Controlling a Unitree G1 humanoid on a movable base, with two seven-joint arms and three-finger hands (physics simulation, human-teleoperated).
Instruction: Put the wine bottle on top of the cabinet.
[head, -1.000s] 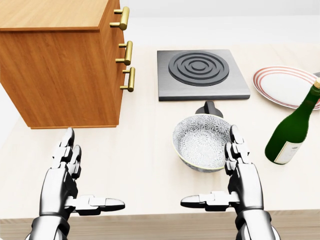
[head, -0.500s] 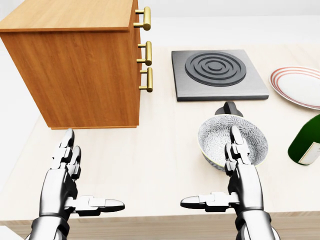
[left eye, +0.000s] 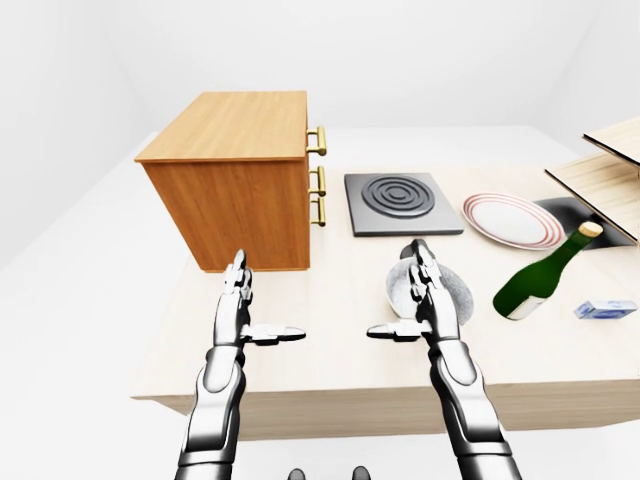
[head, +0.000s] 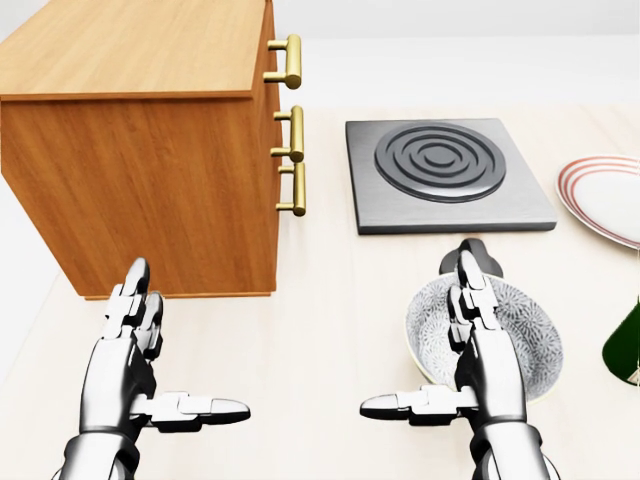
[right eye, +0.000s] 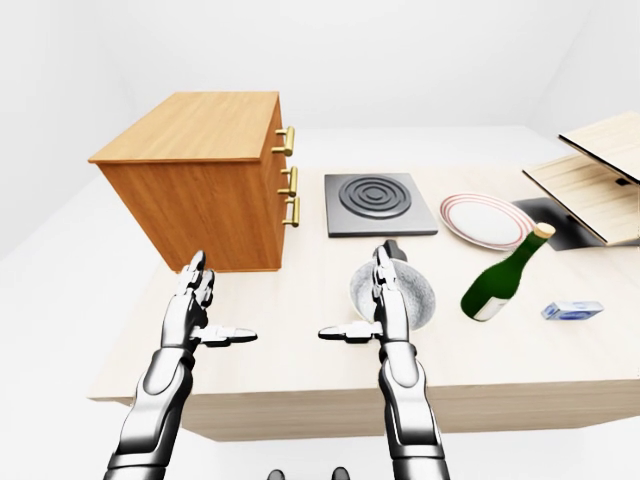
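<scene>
Right hand (right eye: 385, 300) hovers with its fingers stretched straight and thumb out sideways, holding nothing, just above the near rim of the patterned bowl (right eye: 400, 292); the left hand (right eye: 190, 305) is spread the same way, empty, over bare table (right eye: 300, 290) below the cabinet's side wall. Outward to the right in the right-eye view, well apart from either hand, the wine bottle (right eye: 503, 276) leans with its base on the table and its foil-capped neck tilted up and to the right, near the striped plate (right eye: 484, 219) and a small blue box (right eye: 572, 310). Beyond the bowl lies the square hob (right eye: 378, 203), and at the left stands the wooden cabinet (right eye: 205, 175) with a flat top and brass handles facing the hob. The bottle looks like glass: rigid, probably heavy for these five fingers, smooth enough to slip, and breakable if it drops from cabinet height. I would judge the wide body around the label the safer hold, fingers wrapped fully round, since the neck is thin and would let the weight swing
</scene>
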